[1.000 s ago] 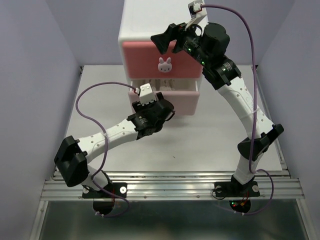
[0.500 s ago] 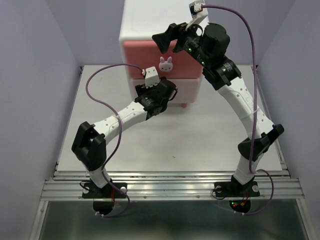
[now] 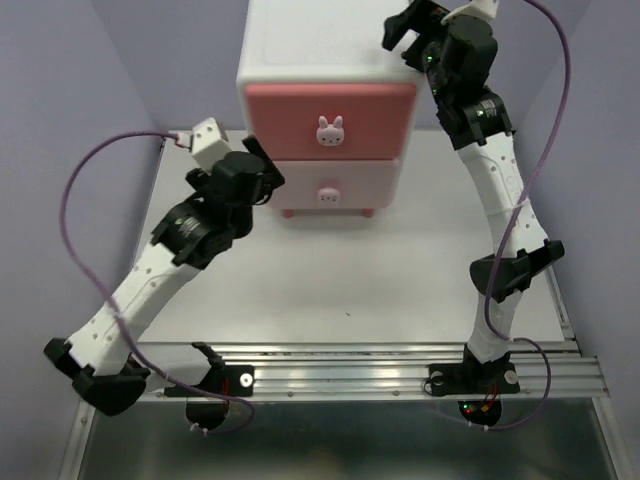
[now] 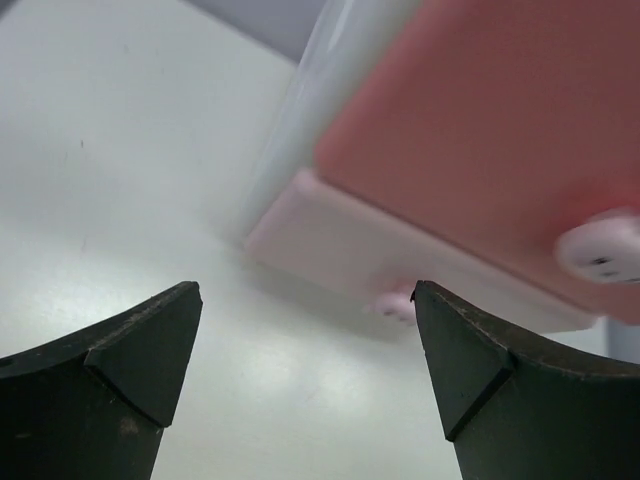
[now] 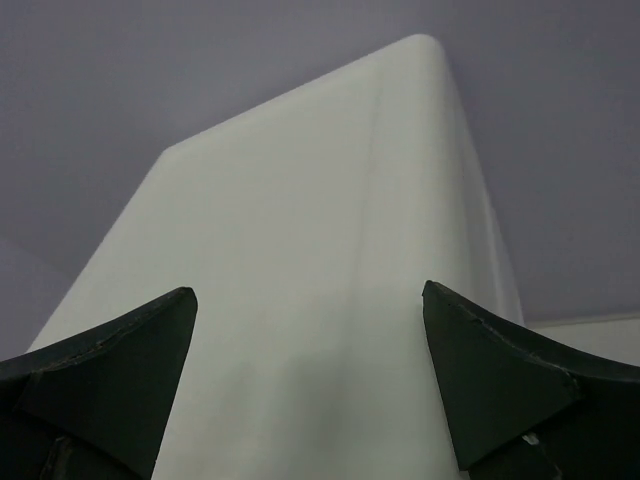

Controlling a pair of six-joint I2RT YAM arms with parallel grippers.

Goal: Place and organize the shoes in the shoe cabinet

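The shoe cabinet (image 3: pixel 325 60) stands at the back of the table, white with a darker pink upper drawer (image 3: pixel 290 118) and a pale pink lower drawer (image 3: pixel 300 188). Both drawers are shut, and each has a bunny knob. The shoes are out of view. My left gripper (image 3: pixel 262 168) hangs open just left of the lower drawer, touching nothing. In the left wrist view the gripper (image 4: pixel 305 290) frames bare table, with the cabinet (image 4: pixel 480 130) ahead to the right. My right gripper (image 3: pixel 405 25) is open above the cabinet's right top edge. In the right wrist view the gripper (image 5: pixel 310 290) looks onto the white cabinet body (image 5: pixel 320 230).
The grey-white table (image 3: pixel 400 280) lies in front of the cabinet, with purple walls on the left, right and back. A metal rail (image 3: pixel 340 375) runs along the near edge by the arm bases. Purple cables loop off both wrists.
The lower drawer, pulled out a second ago, is now pushed in. My left arm has swung back to the left of it. My right gripper has moved right and back from the upper drawer front to the cabinet's right top edge.
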